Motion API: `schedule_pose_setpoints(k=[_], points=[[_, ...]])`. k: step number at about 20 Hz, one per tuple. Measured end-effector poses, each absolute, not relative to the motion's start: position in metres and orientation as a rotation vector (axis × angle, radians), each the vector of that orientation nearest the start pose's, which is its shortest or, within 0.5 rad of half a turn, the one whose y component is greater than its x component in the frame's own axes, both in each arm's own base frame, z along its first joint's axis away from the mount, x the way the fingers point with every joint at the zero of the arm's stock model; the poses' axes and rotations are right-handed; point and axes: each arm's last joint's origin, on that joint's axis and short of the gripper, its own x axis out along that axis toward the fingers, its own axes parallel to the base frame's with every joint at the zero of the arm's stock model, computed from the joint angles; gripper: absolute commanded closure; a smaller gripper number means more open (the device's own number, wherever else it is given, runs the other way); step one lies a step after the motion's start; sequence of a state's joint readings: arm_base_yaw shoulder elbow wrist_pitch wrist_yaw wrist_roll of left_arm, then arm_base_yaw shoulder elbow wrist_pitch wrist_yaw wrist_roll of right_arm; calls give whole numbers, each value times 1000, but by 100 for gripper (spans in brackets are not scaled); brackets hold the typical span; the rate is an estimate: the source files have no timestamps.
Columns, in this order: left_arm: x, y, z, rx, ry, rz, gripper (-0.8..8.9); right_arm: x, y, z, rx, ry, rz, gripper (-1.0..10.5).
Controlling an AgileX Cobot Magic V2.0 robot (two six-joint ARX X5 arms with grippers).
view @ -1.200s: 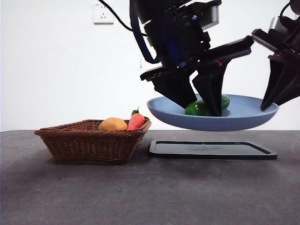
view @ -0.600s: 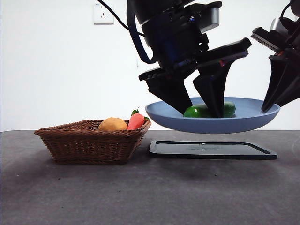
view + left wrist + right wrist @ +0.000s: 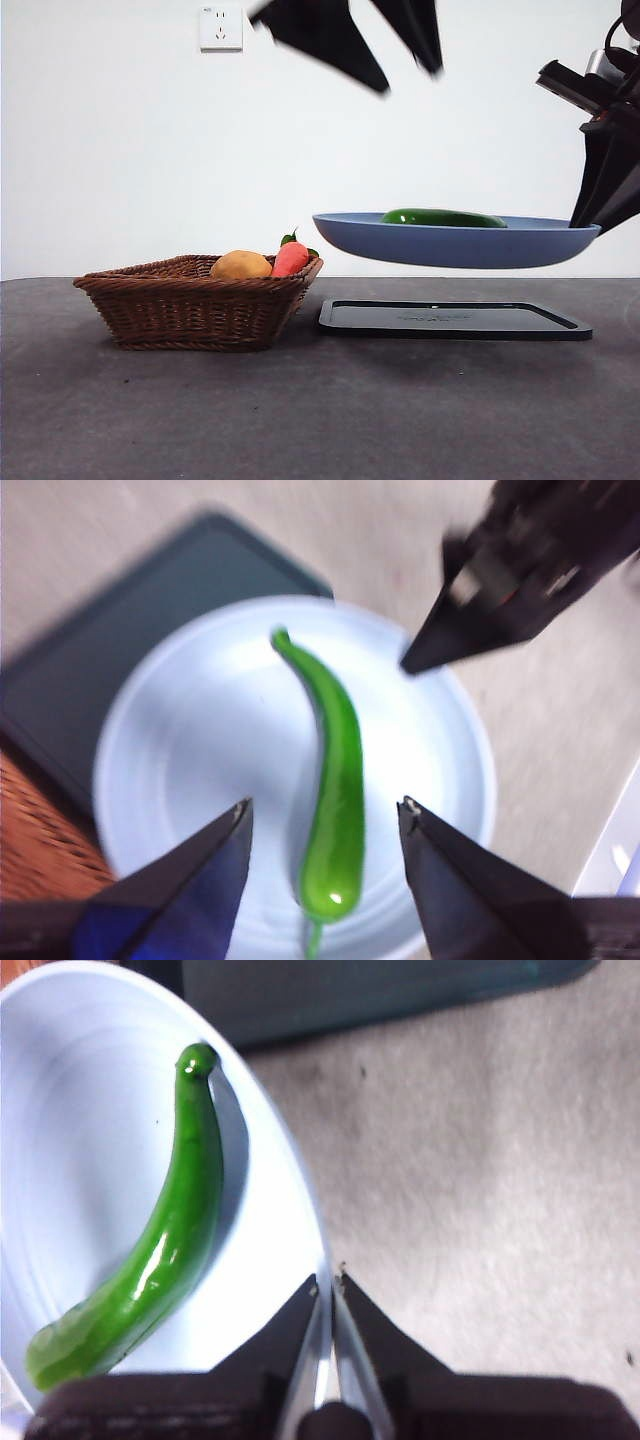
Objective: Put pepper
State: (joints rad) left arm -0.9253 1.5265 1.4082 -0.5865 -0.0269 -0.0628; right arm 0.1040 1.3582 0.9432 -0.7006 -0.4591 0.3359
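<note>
one pepper (image 3: 443, 217) lies in the blue plate (image 3: 455, 245), mid-right; right gripper (image 3: 326, 1285) pinches its rim, left gripper (image 3: 322, 815) wide above.

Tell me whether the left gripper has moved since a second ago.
Yes. The left gripper has risen off the pepper, from level with the plate to the wall socket's height, jaws open.

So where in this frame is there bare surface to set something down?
The black tray under the raised blue plate is bare, as is the table in front of the basket and tray. The basket is partly filled with vegetables, and the pepper fills the plate's middle, whose rim the right gripper pinches.
</note>
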Motion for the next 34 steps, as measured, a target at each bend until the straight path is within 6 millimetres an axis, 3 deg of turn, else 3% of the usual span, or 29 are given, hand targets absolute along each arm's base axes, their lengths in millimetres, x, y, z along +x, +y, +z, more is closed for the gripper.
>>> schedule_pose_setpoints(k=[3, 9, 14, 18, 26, 30, 34], points=[[184, -243, 365, 256, 593, -854, 555, 260, 33, 234, 537, 1188, 269, 944], [155, -205, 397, 241, 541, -863, 555, 308, 20, 240, 573, 1164, 193, 944], [139, -183, 413, 215, 490, -868, 555, 355, 14, 214, 575, 1193, 138, 944], [136, -179, 416, 210, 481, -869, 555, 381, 14, 192, 577, 1177, 141, 944], [136, -179, 416, 210, 480, -869, 555, 394, 14, 164, 600, 1189, 128, 943], [136, -179, 416, 210, 480, -869, 555, 396, 14, 165, 599, 1169, 138, 799], [136, -179, 416, 211, 479, -861, 555, 390, 14, 174, 579, 1179, 147, 777]])
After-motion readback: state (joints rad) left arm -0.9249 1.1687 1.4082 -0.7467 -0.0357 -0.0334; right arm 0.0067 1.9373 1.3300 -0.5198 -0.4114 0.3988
